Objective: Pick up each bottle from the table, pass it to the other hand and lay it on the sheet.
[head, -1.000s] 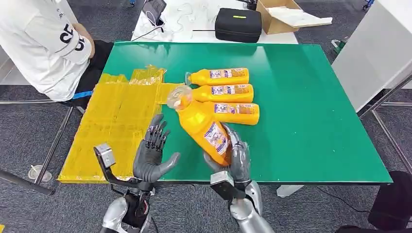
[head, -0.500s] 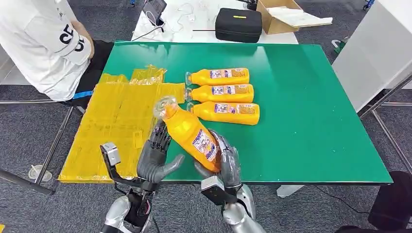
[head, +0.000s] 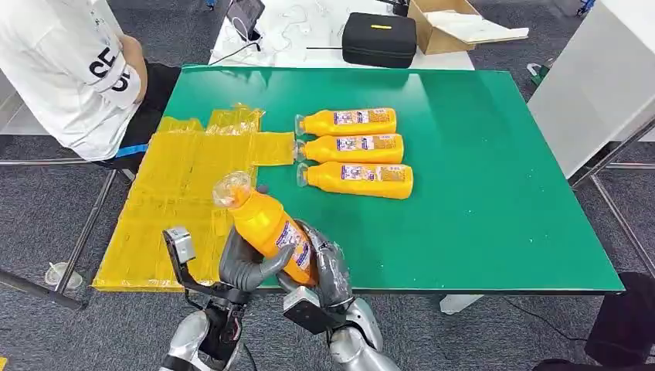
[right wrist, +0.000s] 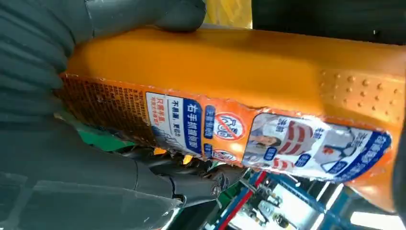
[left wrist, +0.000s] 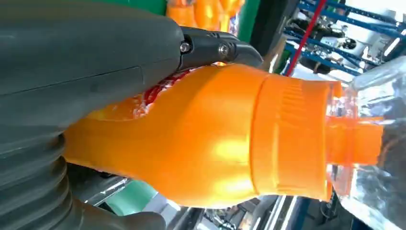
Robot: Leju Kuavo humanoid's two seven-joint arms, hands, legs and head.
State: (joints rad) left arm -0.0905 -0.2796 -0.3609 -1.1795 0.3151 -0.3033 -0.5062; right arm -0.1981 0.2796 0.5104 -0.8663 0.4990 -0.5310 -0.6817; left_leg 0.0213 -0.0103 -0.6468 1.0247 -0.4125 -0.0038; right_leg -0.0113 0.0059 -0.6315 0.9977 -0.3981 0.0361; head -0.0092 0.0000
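My right hand [head: 328, 270] grips an orange bottle [head: 266, 224] by its lower end and holds it tilted above the table's near edge, with the clear cap pointing toward the yellow sheet [head: 181, 193]. My left hand [head: 239, 267] lies against the bottle's side, the thumb over its near side and the fingers stretched along it. In the left wrist view the bottle [left wrist: 215, 139] sits between the thumb and the fingers of the left hand [left wrist: 86, 52]. The right wrist view shows the right hand [right wrist: 57, 158] wrapped around the labelled body [right wrist: 239, 72]. Three more orange bottles [head: 351, 147] lie side by side on the green table [head: 479, 154].
A person in a white shirt [head: 69, 69] sits at the table's far left corner beside the sheet. Behind the green table a white table carries a black case [head: 378, 39] and a cardboard box [head: 448, 23].
My right hand has carried the bottle left and toward me, from beside the lying bottles into my left hand's palm. The left hand has barely moved.
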